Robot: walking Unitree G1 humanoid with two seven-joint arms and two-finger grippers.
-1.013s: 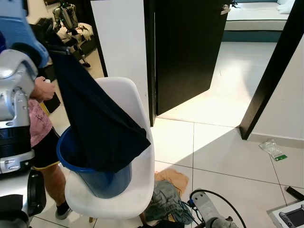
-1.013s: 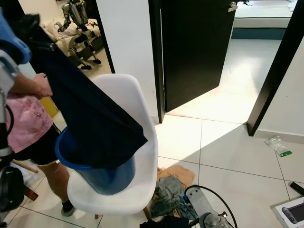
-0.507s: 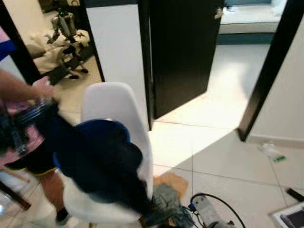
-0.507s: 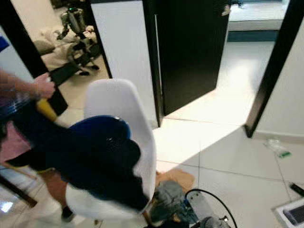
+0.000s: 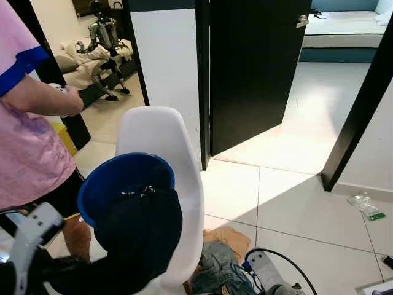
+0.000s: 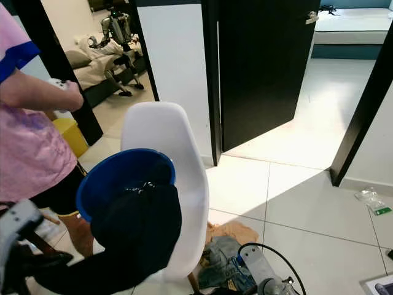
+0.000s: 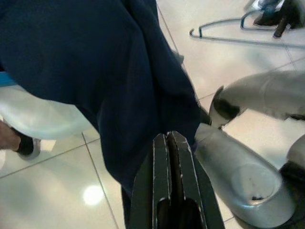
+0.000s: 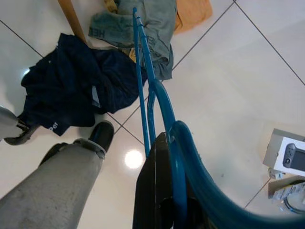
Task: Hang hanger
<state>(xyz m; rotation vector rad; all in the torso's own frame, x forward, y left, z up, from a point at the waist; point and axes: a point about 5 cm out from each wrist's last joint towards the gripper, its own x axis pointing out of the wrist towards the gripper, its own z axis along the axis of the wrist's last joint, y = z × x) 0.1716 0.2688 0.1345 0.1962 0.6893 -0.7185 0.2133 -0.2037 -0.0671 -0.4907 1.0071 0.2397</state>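
Right tool [image 8: 164,191] clamped on the blue hanger [image 8: 152,102], held low over the floor [image 8: 248,86], above the dark garment [image 8: 71,90] and grey jeans [image 8: 157,28] lying on the tiles. Left tool [image 7: 167,157] fingers pressed together, pinching the navy cloth [image 7: 95,62] that drapes out of the blue bucket [image 5: 113,181] on the white chair [image 5: 166,147], down over the seat's front edge. Person in pink shirt [image 5: 27,147] stands at the chair's left side.
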